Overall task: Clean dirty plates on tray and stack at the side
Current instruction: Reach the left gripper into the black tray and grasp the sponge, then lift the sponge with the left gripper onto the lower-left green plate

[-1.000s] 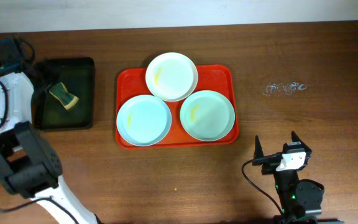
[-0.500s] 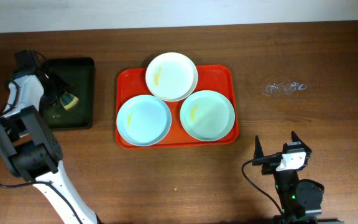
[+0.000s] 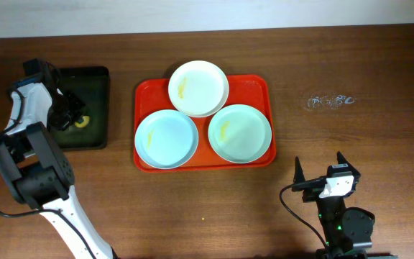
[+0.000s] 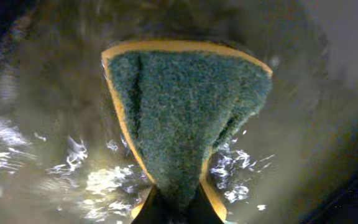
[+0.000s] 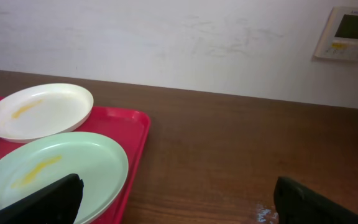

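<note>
Three plates lie on the red-orange tray [image 3: 261, 83]: a cream one [image 3: 198, 88] at the back with a yellow smear, a pale blue one [image 3: 166, 138] at front left, and a mint one [image 3: 240, 132] at front right, also smeared. My left gripper [image 3: 74, 119] is down in the black tray, shut on a green-and-yellow sponge [image 4: 188, 118], which it pinches at the near end [image 4: 178, 208]. My right gripper [image 3: 319, 165] stands open near the table's front edge, right of the red tray, holding nothing [image 5: 179, 205]. Its view shows the mint plate [image 5: 55, 171] and the cream plate [image 5: 39, 112].
The black tray [image 3: 95, 79] sits at the far left and holds shallow water. A wet smear [image 3: 329, 101] marks the bare wood right of the red tray. A white wall runs behind the table's back edge, with a small control panel [image 5: 352, 32] on it.
The left arm swung right over the black tray and came down on the sponge. Its jaws went from open to shut on it. The right arm and the plates did not move.
</note>
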`<state>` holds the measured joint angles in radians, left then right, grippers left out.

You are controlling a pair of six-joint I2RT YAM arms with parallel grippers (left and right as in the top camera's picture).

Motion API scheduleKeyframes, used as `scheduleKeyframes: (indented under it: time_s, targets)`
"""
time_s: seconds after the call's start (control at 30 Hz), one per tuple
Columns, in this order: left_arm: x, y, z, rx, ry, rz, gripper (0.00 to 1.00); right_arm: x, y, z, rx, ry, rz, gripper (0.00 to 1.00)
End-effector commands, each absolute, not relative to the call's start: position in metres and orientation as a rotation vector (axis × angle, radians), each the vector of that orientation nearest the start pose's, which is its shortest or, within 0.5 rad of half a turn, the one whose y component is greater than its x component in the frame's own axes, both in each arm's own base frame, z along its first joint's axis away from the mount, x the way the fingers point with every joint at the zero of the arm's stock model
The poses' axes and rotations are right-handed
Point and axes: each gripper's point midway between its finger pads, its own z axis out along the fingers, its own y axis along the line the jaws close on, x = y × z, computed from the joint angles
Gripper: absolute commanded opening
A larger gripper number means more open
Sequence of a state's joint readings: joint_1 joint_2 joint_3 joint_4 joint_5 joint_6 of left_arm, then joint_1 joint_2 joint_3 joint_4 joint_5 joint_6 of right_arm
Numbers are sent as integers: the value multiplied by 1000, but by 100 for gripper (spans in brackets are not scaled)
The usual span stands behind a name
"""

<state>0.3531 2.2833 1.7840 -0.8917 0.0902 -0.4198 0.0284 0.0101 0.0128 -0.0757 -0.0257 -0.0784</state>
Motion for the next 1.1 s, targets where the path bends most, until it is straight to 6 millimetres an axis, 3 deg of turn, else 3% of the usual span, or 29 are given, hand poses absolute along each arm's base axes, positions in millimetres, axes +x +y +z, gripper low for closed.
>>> scheduleKeyframes:
  time_s: [0.0, 0.1, 0.13, 0.2, 0.23, 0.27, 0.37, 0.4, 0.47, 0.6, 0.63, 0.7, 0.73, 0.77, 0.83, 0.87, 0.9, 1.07]
  targets:
    - [448, 151, 14, -1110, 2763, -127, 99, 246, 10, 156, -98, 1645, -19, 99]
    - [442, 148, 13, -1120, 2787, -131, 100, 246, 10, 156, -98, 1645, -19, 99]
    - [440, 147, 12, -1124, 2794, -131, 92, 246, 10, 156, -98, 1645, -19, 99]
    - [438, 146, 12, -1129, 2803, -131, 23, 246, 10, 156, -98, 1645, -19, 99]
    - [438, 146, 12, -1129, 2803, -131, 6, 246, 10, 156, -98, 1645, -19, 99]
    - [438, 147, 12, -1129, 2803, -130, 0, 246, 10, 156, -98, 1645, -19, 99]
    - [442, 148, 13, -1122, 2788, -129, 0, 246, 10, 156, -98, 1645, -19, 99]
    - [448, 150, 14, -1110, 2764, -129, 99, 246, 10, 156, -98, 1645, -19, 99]
    - [453, 160, 15, -1101, 2729, -71, 99, 246, 10, 156, -98, 1645, -19, 99]
    - [455, 200, 21, -1107, 2641, 238, 100, 246, 10, 156, -98, 1645, -19, 99]
    - [458, 201, 22, -1104, 2627, 234, 86, 246, 10, 156, -98, 1645, -19, 99]
    - [460, 202, 22, -1101, 2615, 233, 46, 246, 10, 156, -98, 1645, -19, 99]
    - [460, 202, 22, -1101, 2616, 233, 11, 246, 10, 156, -98, 1645, -19, 99]
    - [461, 198, 25, -1098, 2622, 203, 0, 246, 10, 156, -98, 1645, -19, 99]
    - [473, 183, 49, -1064, 2591, 46, 0, 246, 10, 156, -98, 1645, -19, 99]
    - [481, 174, 78, -1027, 2542, -42, 51, 246, 10, 156, -98, 1645, -19, 99]
    - [480, 169, 82, -1021, 2548, -73, 99, 246, 10, 156, -98, 1645, -19, 99]
    - [448, 157, 44, -1073, 2669, -77, 99, 246, 10, 156, -98, 1645, -19, 99]
